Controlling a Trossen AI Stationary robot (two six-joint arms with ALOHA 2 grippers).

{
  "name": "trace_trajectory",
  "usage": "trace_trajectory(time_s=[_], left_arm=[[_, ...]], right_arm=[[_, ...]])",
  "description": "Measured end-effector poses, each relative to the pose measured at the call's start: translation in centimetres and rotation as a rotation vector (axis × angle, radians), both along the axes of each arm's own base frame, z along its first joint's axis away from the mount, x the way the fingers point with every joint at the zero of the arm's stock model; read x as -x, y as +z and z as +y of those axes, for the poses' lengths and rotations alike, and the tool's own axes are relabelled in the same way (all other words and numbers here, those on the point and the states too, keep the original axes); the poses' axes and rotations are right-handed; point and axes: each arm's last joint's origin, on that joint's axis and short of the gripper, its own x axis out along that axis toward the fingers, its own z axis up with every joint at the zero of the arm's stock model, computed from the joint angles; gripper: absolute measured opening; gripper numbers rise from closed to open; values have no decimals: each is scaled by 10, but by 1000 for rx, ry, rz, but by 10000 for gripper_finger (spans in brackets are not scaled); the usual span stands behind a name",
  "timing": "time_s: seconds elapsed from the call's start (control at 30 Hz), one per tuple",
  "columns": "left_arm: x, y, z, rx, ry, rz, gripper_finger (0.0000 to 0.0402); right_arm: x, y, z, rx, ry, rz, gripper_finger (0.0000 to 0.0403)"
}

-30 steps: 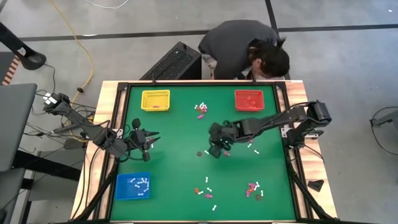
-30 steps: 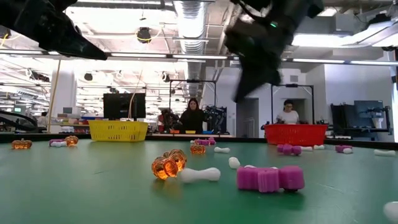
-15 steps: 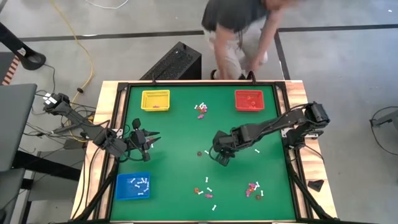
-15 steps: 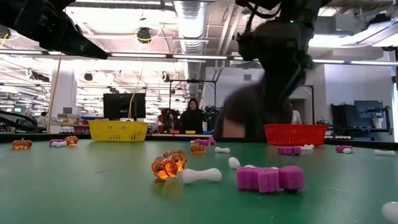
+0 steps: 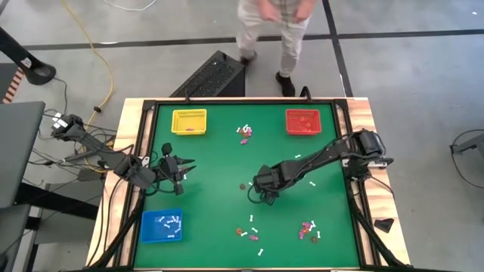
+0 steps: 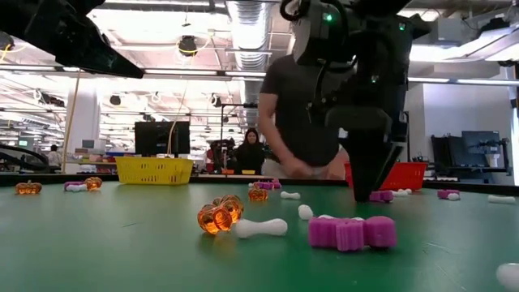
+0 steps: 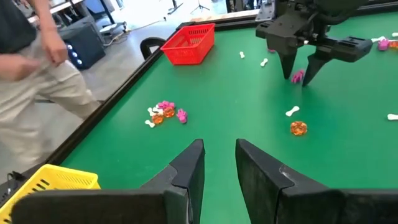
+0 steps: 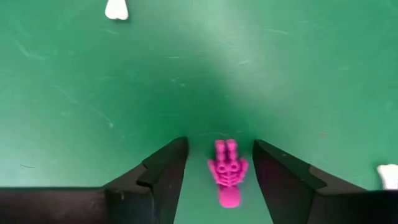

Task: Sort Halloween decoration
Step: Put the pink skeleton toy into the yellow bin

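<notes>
Halloween trinkets (image 5: 244, 134) scattered over green table (image 5: 212, 162); some already in trays. Left gripper (image 5: 181, 168) waits at 9 o'clock, fingers slightly apart, empty. Right gripper (image 8: 216, 168) has turned near centre, dropped low, fingers now spread around pink skeleton (image 8: 228, 172), not touching. Judgement: pick about to start.

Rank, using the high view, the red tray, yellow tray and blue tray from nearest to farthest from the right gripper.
The right gripper is low over the middle of the green table, jaws open around a pink trinket.
1. Red tray, at the far right corner.
2. Blue tray, at the near left corner, and yellow tray, at the far left: too close to call.
</notes>
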Motion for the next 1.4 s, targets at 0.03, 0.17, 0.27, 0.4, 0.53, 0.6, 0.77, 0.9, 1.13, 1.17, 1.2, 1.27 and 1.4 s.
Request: trace_trajectory(time_s=[0.03, 0.17, 0.27, 0.4, 0.53, 0.6, 0.77, 0.9, 1.13, 1.17, 1.2, 1.27, 1.4], left_arm=[[0, 0, 0, 3, -2, 0, 81], [-1, 0, 2, 5, 1, 3, 81], [-1, 0, 3, 5, 5, 5, 81], [-1, 0, 3, 7, 5, 4, 81], [-1, 0, 3, 7, 5, 4, 81], [-1, 0, 3, 6, 5, 5, 81], [-1, 0, 2, 7, 4, 5, 81], [-1, 0, 2, 8, 4, 4, 81], [-1, 0, 2, 10, 4, 4, 81], [-1, 0, 2, 10, 4, 3, 81], [-1, 0, 2, 11, 4, 3, 81], [-1, 0, 2, 11, 4, 3, 81], [-1, 0, 2, 11, 4, 3, 81]], right_arm=[[0, 0, 0, 2, -2, 3, 218], [2, 2, 0, 2, -19, 5, 209], [6, 5, -1, 4, -34, 25, 200], [10, 5, -2, 8, -58, 60, 176], [9, 3, -1, 6, -57, 60, 135], [8, 3, 0, 3, -55, 49, 115], [8, 3, 2, 5, -43, 49, 76], [7, 5, 2, 5, -32, 29, 64], [-10, 23, 0, 32, 41, -75, 59], [-15, 27, -1, 39, 53, -107, 59], [-19, 31, -1, 44, 68, -140, 58], [-29, 38, -3, 46, 102, -215, 57], [-41, 48, -11, 59, 143, -314, 52]])
